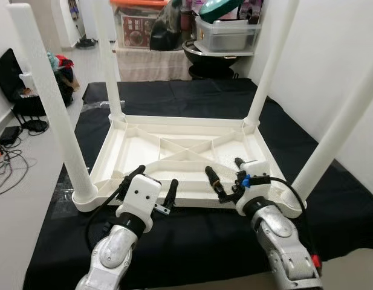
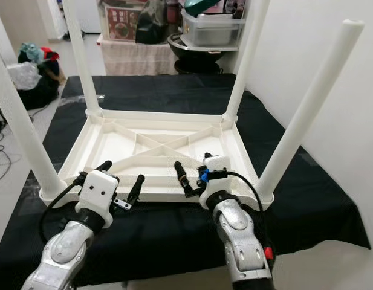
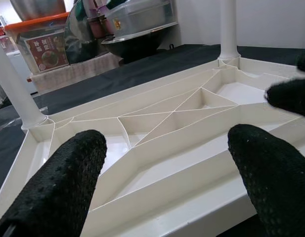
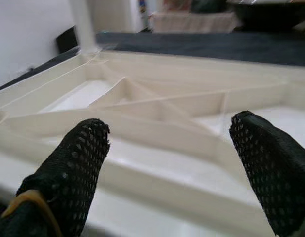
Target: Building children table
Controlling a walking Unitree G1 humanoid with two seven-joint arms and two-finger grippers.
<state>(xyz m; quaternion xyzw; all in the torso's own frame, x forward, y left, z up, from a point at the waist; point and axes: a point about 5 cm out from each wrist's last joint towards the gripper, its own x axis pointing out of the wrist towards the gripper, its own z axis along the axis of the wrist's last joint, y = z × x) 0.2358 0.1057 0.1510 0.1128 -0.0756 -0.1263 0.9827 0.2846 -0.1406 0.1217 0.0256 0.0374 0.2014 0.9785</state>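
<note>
Resting upside down on the black mat, the children table presents its ribbed underside upward, and you can judge this orientation as deliberate: it exposes the corner sockets so each leg can be seated from above. All four white legs stand upright in their corners: the near-left leg at 9 o'clock of the tabletop, the far-left leg at 11 o'clock, the far-right leg at 1 o'clock and the near-right leg at 3 o'clock. With all four fitted, assembly appears largely complete; turning the table over is probably what remains.

Note the arm pose. Both silver forearms reach forward from 6 o'clock and converge on the near edge of the tabletop. The left pincer hovers just over that edge, its two black fingers spread apart with nothing between them. The right pincer sits near it toward 5 o'clock of the tabletop, fingers likewise apart and empty, aimed across the cross-ribs. Neither fingertip touches the plastic.

Observe the storage boxes at 12 o'clock beyond the mat and the cables on the floor at 9 o'clock
</note>
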